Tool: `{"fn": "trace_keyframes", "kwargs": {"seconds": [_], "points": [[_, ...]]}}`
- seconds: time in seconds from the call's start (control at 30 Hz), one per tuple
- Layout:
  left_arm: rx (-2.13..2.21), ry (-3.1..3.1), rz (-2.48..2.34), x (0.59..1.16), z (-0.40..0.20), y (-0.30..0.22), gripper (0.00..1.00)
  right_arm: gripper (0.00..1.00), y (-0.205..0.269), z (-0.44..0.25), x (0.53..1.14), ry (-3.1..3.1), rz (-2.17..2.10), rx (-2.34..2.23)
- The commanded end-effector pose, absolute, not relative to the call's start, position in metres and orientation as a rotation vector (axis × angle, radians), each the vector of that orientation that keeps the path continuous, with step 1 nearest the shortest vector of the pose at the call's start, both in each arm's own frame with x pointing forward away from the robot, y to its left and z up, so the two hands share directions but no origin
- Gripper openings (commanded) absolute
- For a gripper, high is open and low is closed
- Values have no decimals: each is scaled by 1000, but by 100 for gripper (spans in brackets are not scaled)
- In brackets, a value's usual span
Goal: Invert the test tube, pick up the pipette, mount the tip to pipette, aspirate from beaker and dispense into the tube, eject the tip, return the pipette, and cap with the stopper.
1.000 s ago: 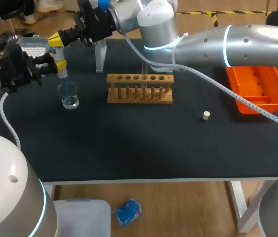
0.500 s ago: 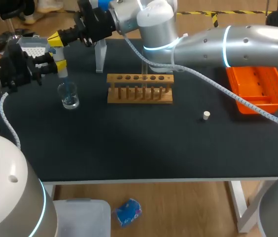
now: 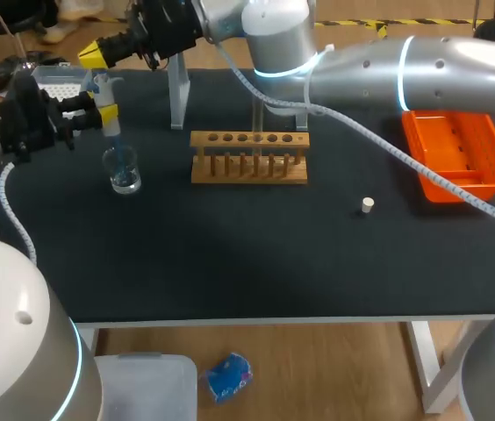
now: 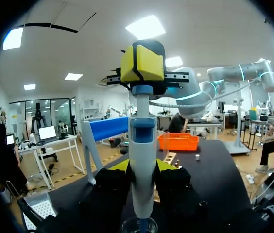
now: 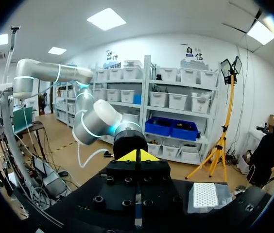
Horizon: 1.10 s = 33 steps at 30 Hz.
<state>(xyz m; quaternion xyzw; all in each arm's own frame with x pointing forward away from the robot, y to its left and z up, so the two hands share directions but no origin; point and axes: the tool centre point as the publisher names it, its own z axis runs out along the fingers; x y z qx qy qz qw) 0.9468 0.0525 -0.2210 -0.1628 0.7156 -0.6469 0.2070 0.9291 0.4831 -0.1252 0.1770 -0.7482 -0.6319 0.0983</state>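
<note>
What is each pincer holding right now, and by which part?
The left pincer grips the pipette around its body; the right pincer holds nothing.

Table [image 3: 230, 263]: matte black top, white legs [image 3: 429, 364], on wood-plank floor [image 3: 318, 368]. Yellow-black tape line [image 3: 362, 24] on the floor past the far edge. White lidded tub [image 3: 147, 386] and a crumpled blue item [image 3: 227, 375] on the floor at the near side. Ceiling [image 4: 78, 43] white, lit by rectangular panel lights [image 4: 146, 26]. Walls [image 5: 142, 48] white. Metal shelving [image 5: 176, 114] with storage bins [image 5: 171, 127] along one wall, a glazed partition [image 4: 49, 109] along another.
</note>
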Motion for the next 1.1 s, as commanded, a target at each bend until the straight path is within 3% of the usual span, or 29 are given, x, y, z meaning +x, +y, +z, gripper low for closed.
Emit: {"fn": "trace_keyframes", "kwargs": {"seconds": [0.03,0.1,0.13,0.17,0.2,0.87,1.1], "points": [[-454,1994,-1801,947,-220,53,0,0,476,-112,927,-2258,-1832,540],[-454,1994,-1801,947,-220,53,0,0,471,-106,926,-2288,-1815,546],[-454,1994,-1801,947,-220,53,0,11,467,-102,925,-2303,-1808,547],[-454,1994,-1801,947,-220,53,0,65,462,-99,924,-2319,-1799,546],[-454,1994,-1801,947,-220,53,0,100,457,-95,923,-2334,-1794,546],[-454,1994,-1801,947,-220,53,0,100,302,-93,907,-2545,-1819,449],[-454,1994,-1801,947,-220,53,0,100,302,-93,907,-2545,-1819,449]]}}
